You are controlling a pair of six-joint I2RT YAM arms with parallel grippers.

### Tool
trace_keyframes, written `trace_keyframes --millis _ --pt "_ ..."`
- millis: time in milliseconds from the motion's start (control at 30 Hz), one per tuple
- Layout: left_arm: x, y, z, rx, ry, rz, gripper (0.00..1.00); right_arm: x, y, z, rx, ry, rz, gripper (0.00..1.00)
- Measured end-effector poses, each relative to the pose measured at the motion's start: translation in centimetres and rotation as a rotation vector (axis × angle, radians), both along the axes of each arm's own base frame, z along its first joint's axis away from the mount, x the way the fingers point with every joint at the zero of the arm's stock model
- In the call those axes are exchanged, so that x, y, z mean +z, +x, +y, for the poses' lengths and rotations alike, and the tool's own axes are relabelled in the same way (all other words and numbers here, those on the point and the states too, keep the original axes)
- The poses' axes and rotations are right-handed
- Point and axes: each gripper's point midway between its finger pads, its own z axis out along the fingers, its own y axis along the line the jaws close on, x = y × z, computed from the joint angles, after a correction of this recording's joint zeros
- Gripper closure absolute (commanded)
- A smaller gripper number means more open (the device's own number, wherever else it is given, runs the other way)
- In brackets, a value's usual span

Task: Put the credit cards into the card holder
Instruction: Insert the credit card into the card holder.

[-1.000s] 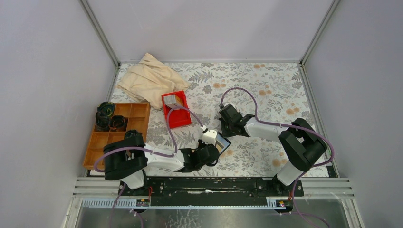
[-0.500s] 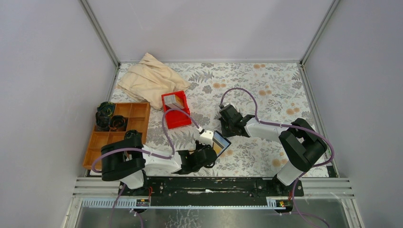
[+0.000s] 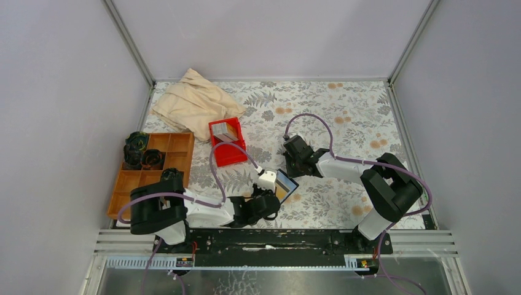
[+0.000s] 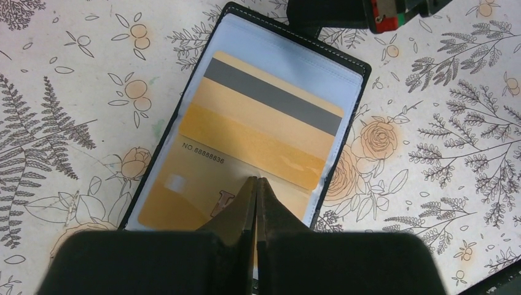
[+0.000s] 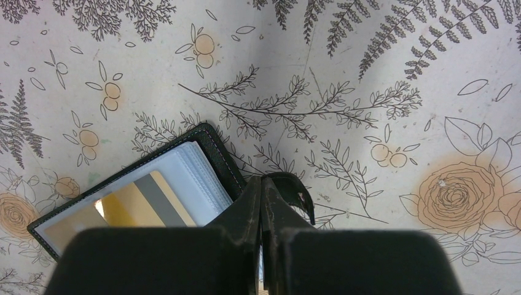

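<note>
The card holder (image 3: 286, 184) lies open on the flowered mat, its clear sleeves (image 4: 276, 49) facing up inside a black edge (image 5: 215, 153). A tan credit card with a grey stripe (image 4: 270, 114) (image 5: 138, 200) overlaps a second tan card with a printed number (image 4: 178, 196). My left gripper (image 4: 257, 180) (image 3: 276, 194) is shut, its tips resting on the numbered card just short of the striped card's edge. My right gripper (image 5: 263, 179) (image 3: 293, 174) is shut, its tips down on the holder's far corner by the curled clasp tab (image 5: 298, 190). Nothing shows between either pair of fingers.
A red bin (image 3: 228, 153) with more cards standing in it sits left of centre. A brown compartment tray (image 3: 156, 175) holding dark round objects (image 3: 138, 150) is at the left edge. A beige cloth (image 3: 195, 101) lies at the back left. Metal frame rails border the mat.
My left wrist has drawn slightly back toward the near edge and left, and the card holder has stayed in place. The right arm has stayed put.
</note>
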Motion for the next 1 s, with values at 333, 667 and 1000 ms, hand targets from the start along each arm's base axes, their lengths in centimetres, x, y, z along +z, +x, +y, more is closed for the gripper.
trace_keyframes --millis 333,667,1000 --pt "-0.4 0.3 -0.4 0.02 -0.005 -0.017 1.0 0.0 0.0 0.0 0.0 0.004 -0.002 1.0" --pt "-0.1 0.9 -0.2 0.048 -0.008 -0.054 1.0 0.0 0.0 0.1 -0.003 0.006 -0.001 1.0" --pt "0.1 1.5 -1.0 0.03 0.013 -0.085 1.0 0.0 0.0 0.1 -0.011 0.01 0.002 1.0"
